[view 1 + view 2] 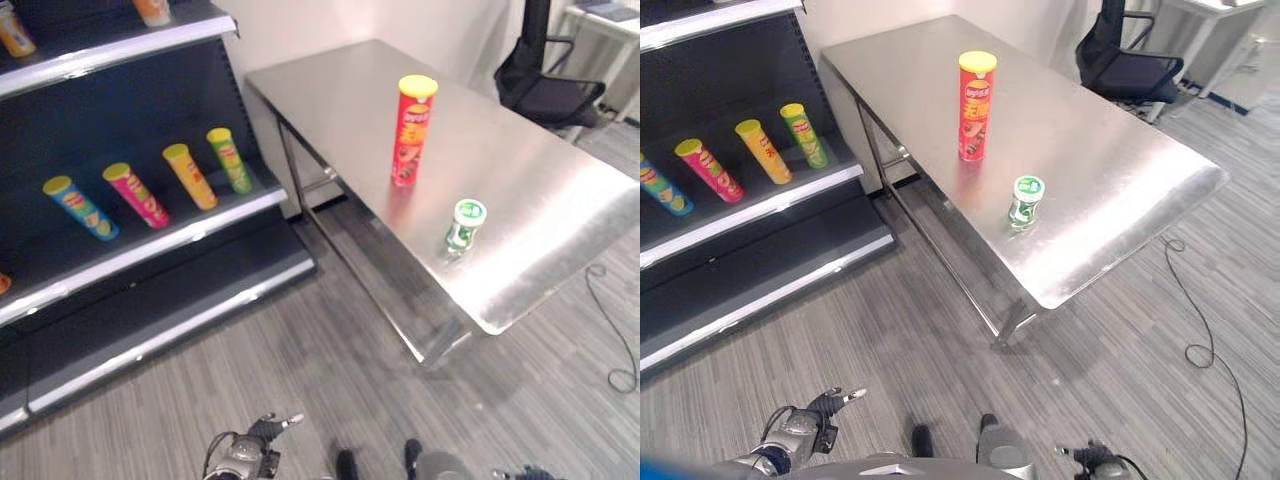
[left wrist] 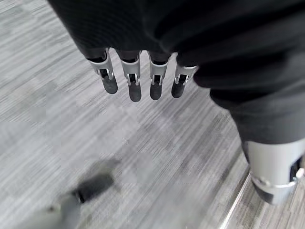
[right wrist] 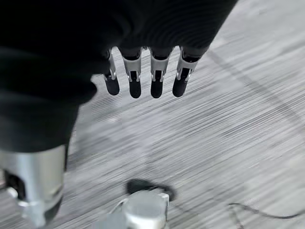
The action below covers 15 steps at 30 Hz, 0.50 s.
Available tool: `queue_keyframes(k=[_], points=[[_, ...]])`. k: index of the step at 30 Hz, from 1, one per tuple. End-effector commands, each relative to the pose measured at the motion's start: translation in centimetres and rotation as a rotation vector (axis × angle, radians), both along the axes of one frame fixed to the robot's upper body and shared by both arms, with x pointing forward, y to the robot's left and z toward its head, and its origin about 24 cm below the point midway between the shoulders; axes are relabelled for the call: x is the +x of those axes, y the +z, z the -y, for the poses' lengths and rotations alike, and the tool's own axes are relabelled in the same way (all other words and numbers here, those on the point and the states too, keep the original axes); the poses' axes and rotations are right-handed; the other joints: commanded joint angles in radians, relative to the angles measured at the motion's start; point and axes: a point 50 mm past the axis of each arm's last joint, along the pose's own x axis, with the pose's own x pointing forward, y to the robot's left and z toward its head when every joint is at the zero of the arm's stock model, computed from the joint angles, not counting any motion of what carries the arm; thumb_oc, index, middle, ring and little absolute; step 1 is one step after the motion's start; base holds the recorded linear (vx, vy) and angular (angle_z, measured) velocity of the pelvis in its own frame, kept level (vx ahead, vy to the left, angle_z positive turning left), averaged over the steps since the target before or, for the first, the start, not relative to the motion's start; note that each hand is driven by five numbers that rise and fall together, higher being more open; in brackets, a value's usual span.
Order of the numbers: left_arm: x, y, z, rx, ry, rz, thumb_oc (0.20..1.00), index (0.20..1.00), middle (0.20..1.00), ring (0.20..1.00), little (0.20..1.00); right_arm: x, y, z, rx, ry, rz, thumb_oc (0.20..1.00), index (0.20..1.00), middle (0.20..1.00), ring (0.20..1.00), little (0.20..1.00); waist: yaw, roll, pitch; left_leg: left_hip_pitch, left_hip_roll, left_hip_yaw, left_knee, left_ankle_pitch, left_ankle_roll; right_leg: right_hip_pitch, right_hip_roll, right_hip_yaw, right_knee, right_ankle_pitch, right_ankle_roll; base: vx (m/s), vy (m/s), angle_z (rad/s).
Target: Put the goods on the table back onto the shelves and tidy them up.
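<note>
A tall red chip can with a yellow lid (image 1: 411,130) stands upright on the steel table (image 1: 540,190). A small green-and-white container (image 1: 464,224) stands nearer the table's front edge. Several chip cans stand upright on the dark shelf: blue (image 1: 80,207), pink (image 1: 135,194), yellow (image 1: 189,176) and green (image 1: 229,159). My left hand (image 1: 262,438) hangs low over the floor, far from the table, its fingers (image 2: 134,83) straight and holding nothing. My right hand (image 1: 1092,459) hangs low at the bottom edge, its fingers (image 3: 156,78) straight and empty too.
The shelf unit (image 1: 150,250) stands at the left, with two more goods on its upper shelf (image 1: 15,33). A black office chair (image 1: 545,85) sits behind the table's far right. Grey plank floor lies between shelf and table.
</note>
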Motion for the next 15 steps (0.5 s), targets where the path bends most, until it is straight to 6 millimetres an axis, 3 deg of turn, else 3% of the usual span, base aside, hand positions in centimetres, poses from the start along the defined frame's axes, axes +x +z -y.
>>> queue_keyframes(k=[1,4,5,6,9,10,12,13,14,15], points=[[-1.6,0.2,-2.5,0.082,-0.012,-0.036,1.0,1.0,1.0,1.0,1.0,1.3,0.9,1.9,-0.051,-0.076,0.051,1.0,1.0,1.0,1.0,1.0,0.015,-0.022,0.05,-0.022,0.084,-0.034,0.015,-0.03,-0.069,0.123,-0.02,0.001,-0.149,0.14,0.058,0.05,0.075,-0.09],[-1.7,0.5,-3.5,0.113,-0.006,-0.043,1.0,1.0,1.0,1.0,1.0,-0.2,1.7,4.4,-0.105,-0.192,0.05,1.0,1.0,1.0,1.0,1.0,-0.004,-0.036,0.05,-0.017,0.084,-0.04,0.012,-0.039,-0.072,0.093,0.024,0.008,-0.281,0.133,0.05,0.06,-0.001,0.01],[-1.1,0.7,-3.8,0.133,-0.02,-0.036,1.0,1.0,1.0,1.0,1.0,-1.2,2.3,6.1,-0.142,-0.268,0.044,1.0,1.0,1.0,1.0,1.0,-0.021,-0.052,0.052,-0.026,0.075,-0.046,0.017,-0.041,-0.071,0.098,0.039,0.053,-0.361,0.14,0.063,0.04,-0.014,-0.07],[-0.9,0.8,-3.7,0.128,-0.015,-0.027,1.0,1.0,1.0,1.0,1.0,-1.8,2.7,7.0,-0.164,-0.319,0.057,1.0,1.0,1.0,1.0,1.0,-0.025,-0.059,0.055,-0.024,0.069,-0.047,0.02,-0.041,-0.069,0.1,0.05,0.079,-0.359,0.143,0.058,0.03,-0.044,0.05],[-0.3,0.8,-3.0,0.106,-0.009,0.008,1.0,1.0,1.0,1.0,1.0,-4.8,7.3,13.9,-0.33,-0.642,0.219,1.0,1.0,1.0,1.0,1.0,-0.041,-0.077,0.033,-0.027,0.078,-0.058,0.009,-0.042,-0.079,0.124,0.057,0.101,-0.416,0.163,0.061,0.06,-0.073,0.2],[-0.3,0.8,-3.0,0.105,-0.011,0.007,1.0,1.0,1.0,1.0,1.0,-4.8,7.3,13.9,-0.331,-0.643,0.218,1.0,1.0,1.0,1.0,1.0,-0.041,-0.076,0.033,-0.027,0.078,-0.059,0.009,-0.042,-0.079,0.125,0.057,0.1,-0.418,0.163,0.061,0.06,-0.046,-0.03],[-0.8,0.5,-2.5,0.089,-0.004,0.0,1.0,1.0,1.0,1.0,1.0,-4.3,9.9,16.2,-0.424,-0.662,0.335,1.0,1.0,1.0,1.0,1.0,-0.05,-0.079,0.025,-0.026,0.085,-0.066,0.009,-0.047,-0.086,0.135,0.055,0.087,-0.431,0.16,0.062,0.05,-0.056,0.16],[-1.1,0.3,-2.3,0.08,0.001,-0.002,1.0,1.0,1.0,1.0,1.0,-3.5,12.9,18.3,-0.529,-0.632,0.424,1.0,1.0,1.0,1.0,1.0,-0.054,-0.08,0.021,-0.022,0.091,-0.07,0.009,-0.05,-0.091,0.144,0.054,0.076,-0.439,0.156,0.061,0.11,-0.087,0.18],[-1.9,0.1,-2.2,0.07,0.032,-0.012,1.0,1.0,1.0,1.0,1.0,-1.3,18.3,20.3,-0.682,-0.526,0.615,1.0,1.0,1.0,1.0,1.0,-0.065,-0.083,0.008,-0.011,0.1,-0.069,0.009,-0.058,-0.1,0.16,0.051,0.062,-0.449,0.15,0.06,0.09,-0.07,0.17],[-1.9,0.1,-2.2,0.069,0.031,-0.012,1.0,1.0,1.0,1.0,1.0,-1.4,18.3,20.3,-0.684,-0.527,0.614,1.0,1.0,1.0,1.0,1.0,-0.065,-0.081,0.009,-0.01,0.1,-0.07,0.009,-0.058,-0.1,0.162,0.051,0.061,-0.449,0.15,0.06,0.09,-0.047,0.25]])
